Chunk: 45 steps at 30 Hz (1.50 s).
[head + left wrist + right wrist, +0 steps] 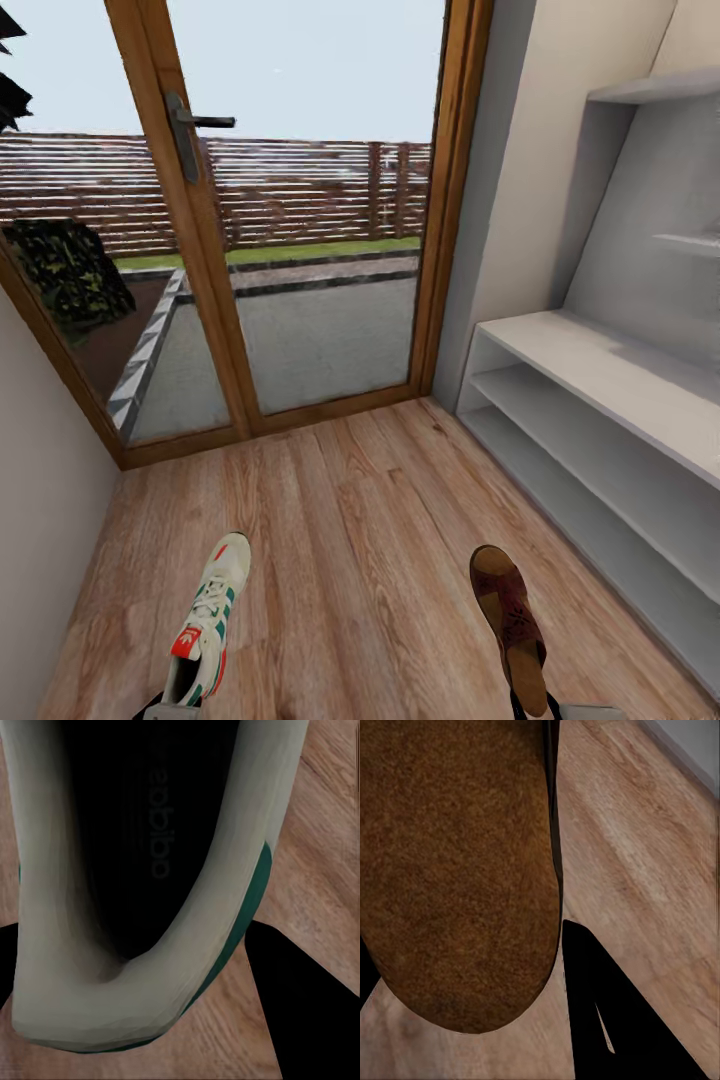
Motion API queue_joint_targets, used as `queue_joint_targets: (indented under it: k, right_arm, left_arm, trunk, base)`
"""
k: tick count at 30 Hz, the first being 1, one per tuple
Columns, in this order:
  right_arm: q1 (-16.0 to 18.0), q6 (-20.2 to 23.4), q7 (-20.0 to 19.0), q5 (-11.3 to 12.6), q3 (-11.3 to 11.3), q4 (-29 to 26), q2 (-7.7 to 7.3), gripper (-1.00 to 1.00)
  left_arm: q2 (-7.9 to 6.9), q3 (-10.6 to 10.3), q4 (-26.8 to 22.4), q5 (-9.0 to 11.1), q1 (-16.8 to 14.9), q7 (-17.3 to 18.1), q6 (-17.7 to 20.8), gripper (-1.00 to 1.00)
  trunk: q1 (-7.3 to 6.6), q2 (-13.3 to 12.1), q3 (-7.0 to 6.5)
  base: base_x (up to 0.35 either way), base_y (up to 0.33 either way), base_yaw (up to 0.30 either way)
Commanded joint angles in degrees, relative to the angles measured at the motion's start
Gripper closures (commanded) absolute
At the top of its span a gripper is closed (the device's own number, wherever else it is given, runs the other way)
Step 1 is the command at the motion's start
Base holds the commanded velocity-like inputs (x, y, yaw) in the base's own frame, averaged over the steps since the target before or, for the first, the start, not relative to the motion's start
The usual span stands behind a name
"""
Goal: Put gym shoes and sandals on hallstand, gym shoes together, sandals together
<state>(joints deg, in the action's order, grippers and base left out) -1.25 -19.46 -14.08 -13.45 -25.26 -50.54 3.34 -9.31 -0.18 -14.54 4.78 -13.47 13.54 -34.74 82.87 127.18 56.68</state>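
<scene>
Sneaker (207,628) and sandal (512,622) apparently gripped above the floor (360,540).

Floor (380,520): wood-grain planks, satin. Sandal (510,615): rough matt brown suede (grainy close up). Gym shoe (208,620): smooth white. Hallstand (600,400): matt pale grey.

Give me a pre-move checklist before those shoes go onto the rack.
1. Left gripper on the sneaker: ok, fingers flank its heel in the left wrist view.
2. Right gripper on the sandal: ok, a finger sits against its heel.
3. Both shoes off the floor: cannot tell.
4. Rack top and shelves free where seen: ok.
5. Other sneaker and sandal located: cannot tell.
6. Rack on the robot's right, near the sandal: ok.
</scene>
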Motion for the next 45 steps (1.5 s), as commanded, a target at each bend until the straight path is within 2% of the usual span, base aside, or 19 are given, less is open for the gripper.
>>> queue_joint_targets:
  k: [1, 9, 45]
  right_arm:
    - [0.0, -0.1, -0.4, -0.2, -0.3, -0.1, 0.09, 1.0]
    - [0.0, -0.1, -0.4, -0.2, -0.3, -0.1, 0.09, 1.0]
    - [0.0, -0.1, -0.4, -0.2, -0.3, 0.1, 0.09, 1.0]
  left_arm:
    - [-0.01, 0.0, 0.0, 0.5, 0.0, 0.5, -0.1, 1.0]
    - [-0.09, 0.0, 0.0, 0.5, 0.0, 0.5, -0.1, 1.0]
    - [-0.09, 0.0, 0.0, 0.6, 0.0, 0.5, -0.1, 1.0]
  trunk:
    - [0.01, 0.0, 0.04]
    - [0.01, 0.0, 0.04]
    - [0.01, 0.0, 0.04]
  base:
    - [0.193, 0.059, -0.261]
    - [0.184, 0.013, -0.261]
    - [0.002, 0.0, -0.261]
